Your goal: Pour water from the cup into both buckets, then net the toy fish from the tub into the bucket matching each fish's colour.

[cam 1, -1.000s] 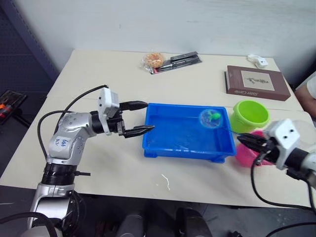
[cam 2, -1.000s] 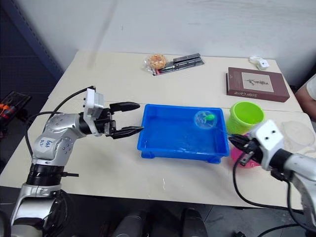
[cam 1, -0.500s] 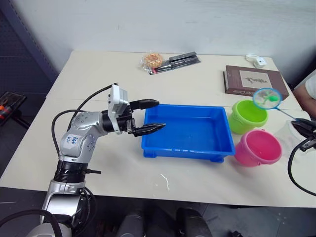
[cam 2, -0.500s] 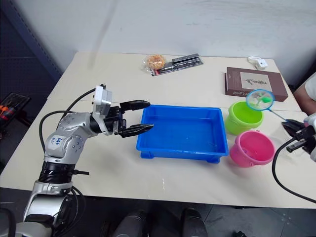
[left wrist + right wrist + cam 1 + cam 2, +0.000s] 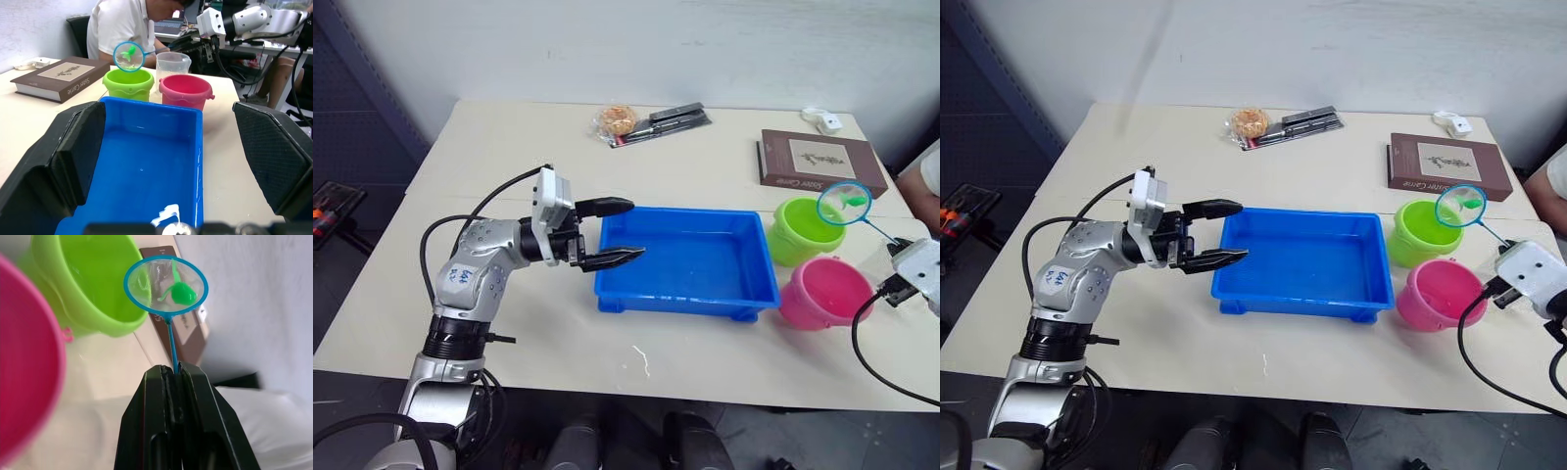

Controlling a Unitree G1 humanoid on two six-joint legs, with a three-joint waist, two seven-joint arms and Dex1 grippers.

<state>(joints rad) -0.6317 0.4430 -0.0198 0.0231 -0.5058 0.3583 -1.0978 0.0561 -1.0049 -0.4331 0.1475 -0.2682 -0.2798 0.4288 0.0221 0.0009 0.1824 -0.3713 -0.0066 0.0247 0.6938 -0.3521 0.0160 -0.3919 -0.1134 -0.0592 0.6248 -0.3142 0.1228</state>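
Between the right gripper's (image 5: pixel 172 374) fingers, pressed together, the thin blue handle of a small net (image 5: pixel 165 285) is being pinched, and a green fish (image 5: pixel 183 293) is sitting in the mesh at its far end. Just beyond and below the hoop, the green bucket (image 5: pixel 1421 231) is standing open, with the pink bucket (image 5: pixel 1441 294) beside it and nearer the fingers, and the clear cup (image 5: pixel 172 66) close behind both. Judging by this, the green fish is being delivered; the next move calls for tipping the net over the green bucket. Across the desk (image 5: pixel 509 147), the left gripper (image 5: pixel 619 233) is hovering with fingers spread at the near end of the blue tub (image 5: pixel 685 264).
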